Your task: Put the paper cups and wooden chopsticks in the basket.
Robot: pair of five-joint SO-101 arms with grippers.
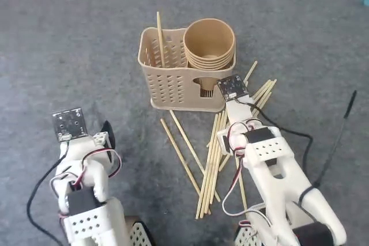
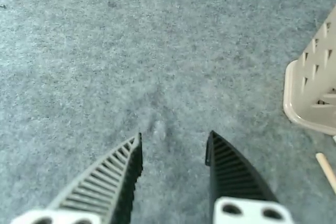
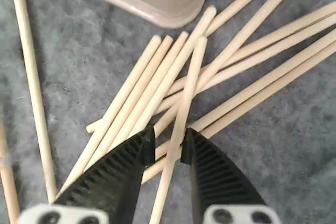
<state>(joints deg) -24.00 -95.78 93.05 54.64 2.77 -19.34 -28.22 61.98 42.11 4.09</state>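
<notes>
**Right gripper straddles one chopstick, cups already in the basket**

We see the basket (image 1: 173,87) standing on the grey-covered bench (image 1: 69,44), towards its far side. A nested stack of paper cups (image 1: 209,41) sits inside it at the end nearer the right arm. A single upright chopstick (image 1: 161,38) leans in the other end, its tip rising above the rim.

The loose chopsticks (image 1: 214,154) lie in a fanned heap on the bench, just in front of the basket's corner below the cups. Several of them touch and cross one another. Two more chopsticks (image 1: 179,146) lie a little apart from the heap, on the side nearer the left arm, roughly parallel to each other.

The right gripper (image 3: 168,142) is down over the heap, near the basket's corner. Its jaws are narrowly parted, and the straddled chopstick (image 3: 187,98) runs between the tips. This stick lies on top of the others and crosses them. It sits close against one finger with a slim gap at the other, so we judge it not yet pinched.

The left gripper (image 2: 173,150) hangs over bare bench cover with its jaws about half open and nothing between them. We place it well apart from the heap and short of the basket, whose corner shows farther off.
</notes>
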